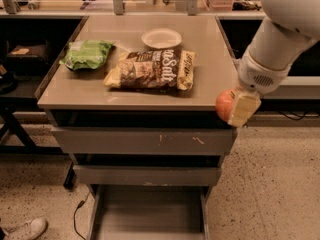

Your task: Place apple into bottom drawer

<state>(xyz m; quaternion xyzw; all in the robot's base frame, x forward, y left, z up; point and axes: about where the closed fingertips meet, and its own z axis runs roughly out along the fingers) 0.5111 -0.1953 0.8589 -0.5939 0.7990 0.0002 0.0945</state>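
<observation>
The apple point(224, 104) is red-orange and sits between the fingers of my gripper point(235, 107), which is shut on it. The gripper holds the apple in the air at the front right corner of the cabinet top point(200, 54), just past its edge. The white arm comes down from the upper right. The bottom drawer point(150, 214) is pulled out at the foot of the cabinet, a grey tray with a flat floor, below and to the left of the apple.
A brown chip bag point(152, 70), a green chip bag point(86, 54) and a white bowl point(161, 38) lie on the cabinet top. Two shut grey drawers point(145, 141) sit above the open one. A shoe point(27, 229) and a cable are on the floor at left.
</observation>
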